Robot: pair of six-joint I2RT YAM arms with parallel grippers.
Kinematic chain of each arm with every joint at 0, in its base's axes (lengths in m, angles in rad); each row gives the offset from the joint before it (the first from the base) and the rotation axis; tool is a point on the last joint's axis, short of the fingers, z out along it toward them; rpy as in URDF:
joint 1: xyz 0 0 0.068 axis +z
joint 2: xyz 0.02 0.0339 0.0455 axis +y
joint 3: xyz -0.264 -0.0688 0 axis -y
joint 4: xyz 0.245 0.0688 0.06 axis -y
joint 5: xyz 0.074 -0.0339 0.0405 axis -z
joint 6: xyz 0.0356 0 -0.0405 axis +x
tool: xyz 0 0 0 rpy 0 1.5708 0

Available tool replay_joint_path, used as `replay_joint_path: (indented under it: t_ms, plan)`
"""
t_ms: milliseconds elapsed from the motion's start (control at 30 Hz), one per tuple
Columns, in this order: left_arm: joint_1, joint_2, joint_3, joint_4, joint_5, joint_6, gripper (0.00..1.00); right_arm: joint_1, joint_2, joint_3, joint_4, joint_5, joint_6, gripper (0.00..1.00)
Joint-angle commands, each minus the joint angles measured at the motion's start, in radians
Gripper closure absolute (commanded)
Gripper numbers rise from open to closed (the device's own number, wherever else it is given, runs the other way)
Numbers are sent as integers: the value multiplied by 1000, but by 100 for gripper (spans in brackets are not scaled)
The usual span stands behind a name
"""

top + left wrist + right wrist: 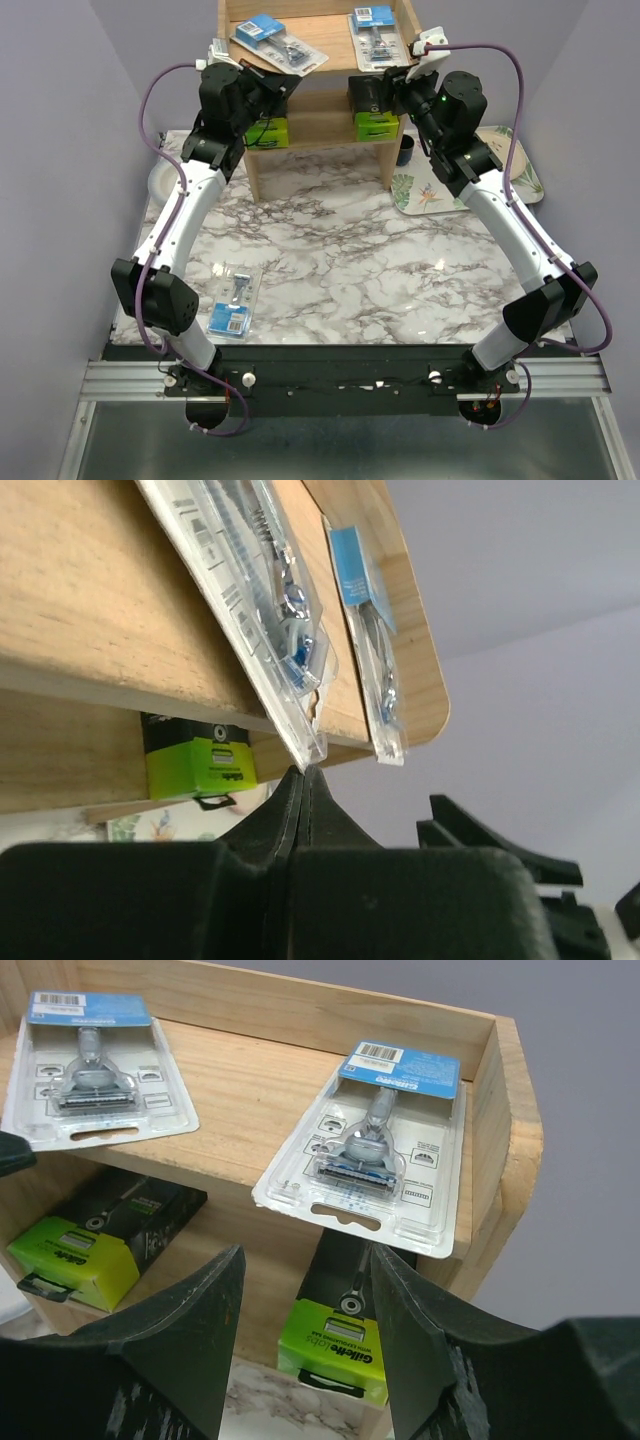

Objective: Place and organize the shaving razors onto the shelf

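While the right pincer [305, 1260] gapes, only wrist view shows left pincer [303, 776] closed.

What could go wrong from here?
1. The left pack overhangs the shelf front, and the shut left gripper sits at its corner: a bump could knock it off.
2. The right pack also overhangs, just ahead of the open right gripper; a rising finger might catch its edge.

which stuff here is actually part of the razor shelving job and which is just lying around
Job: shelf; left blister pack; right blister pack; left black box; right black box; table blister pack.
Lying about: floral tray; dark cup; white plate.
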Motion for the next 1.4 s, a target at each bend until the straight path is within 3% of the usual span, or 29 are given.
replay_joint_path:
  t_ms: [0,200,433,767,1033,1067,1100,1200,1367]
  plan:
    - [33,-69,-48,116,271,207,100,-10,4,-20,27,17,-9,38]
    - [24,-88,-88,186,455,277,100,-13,7,-16,27,14,-3,38]
    - [25,-66,-106,234,559,290,100,-15,-1,-25,29,14,-5,38]
    - [85,90,46,257,739,297,100,-23,-22,-48,29,7,-9,38]
    - [137,135,115,256,756,300,100,-29,-30,-51,26,-1,-6,38]
    - [145,138,118,250,754,302,98,-29,-30,-51,27,1,-6,38]
    - [148,141,121,245,756,304,77,-30,-28,-50,26,-3,-3,38]
    - [154,144,135,245,753,330,54,-32,-25,-40,20,-10,4,38]
    - [156,149,179,234,744,382,42,-30,-19,-34,14,-19,15,38]
